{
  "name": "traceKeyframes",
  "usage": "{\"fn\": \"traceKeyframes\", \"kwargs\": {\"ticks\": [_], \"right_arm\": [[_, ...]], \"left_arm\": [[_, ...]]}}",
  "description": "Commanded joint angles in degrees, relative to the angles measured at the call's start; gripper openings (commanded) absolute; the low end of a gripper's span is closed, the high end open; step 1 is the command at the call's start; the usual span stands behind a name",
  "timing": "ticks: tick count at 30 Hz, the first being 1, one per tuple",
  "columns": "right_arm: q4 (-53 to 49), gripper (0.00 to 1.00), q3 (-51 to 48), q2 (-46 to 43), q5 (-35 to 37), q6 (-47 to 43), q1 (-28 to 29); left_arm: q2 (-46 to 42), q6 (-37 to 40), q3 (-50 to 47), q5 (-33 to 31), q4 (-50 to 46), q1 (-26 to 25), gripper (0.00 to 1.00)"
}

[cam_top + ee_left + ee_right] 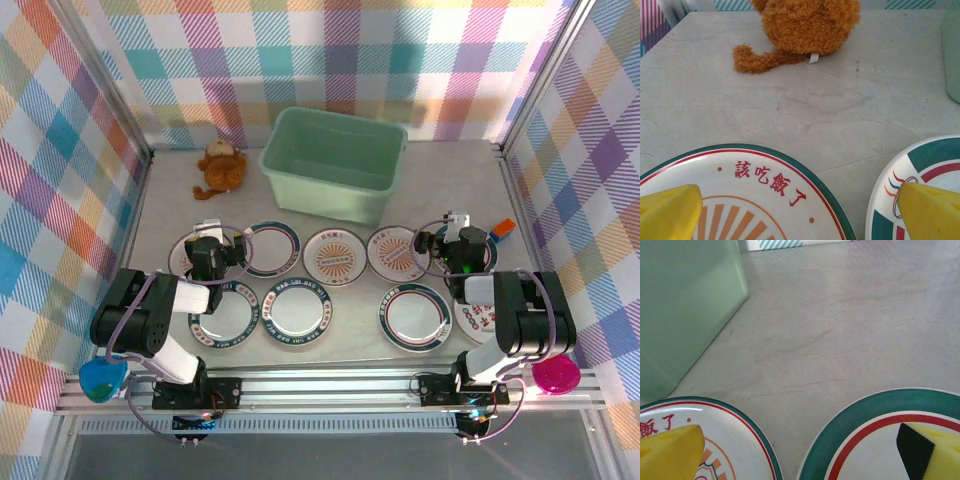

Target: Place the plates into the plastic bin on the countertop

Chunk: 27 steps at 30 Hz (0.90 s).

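Several small round white plates lie in two rows on the grey countertop [450,185], in front of the pale mint-green plastic bin [332,163], which holds nothing I can see. My left gripper [211,242] hangs open over the far-left plate [183,255]. In the left wrist view its yellow fingertips [668,212] straddle the gap between that orange-sunburst plate [747,192] and a teal-red banded plate [927,167]. My right gripper [457,238] stands open over the far-right plate [484,250]. Its gripper [800,455] spans a sunburst plate [725,437] and a teal-red rimmed plate [875,437]; the bin wall [685,305] rises at left.
A brown plush toy [221,168] [802,25] lies at the back left beside the bin. A small orange and blue object [504,229] sits by the right rail. Aluminium rails and plaid walls close in the counter on three sides.
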Motion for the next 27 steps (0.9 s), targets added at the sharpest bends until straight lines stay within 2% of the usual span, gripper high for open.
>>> {"fn": "traceKeyframes", "kwargs": {"ticks": [1, 27], "right_arm": [[0.8, 0.99, 0.5, -0.1, -1.3, -0.6, 0.3], [1.2, 0.99, 0.2, -0.2, -3.2, 0.1, -0.7]], "left_arm": [[0.1, -0.8, 0.7, -0.2, 0.9, 0.6, 0.99], [0.1, -0.9, 0.9, 0.8, 0.4, 1.0, 0.99]]}}
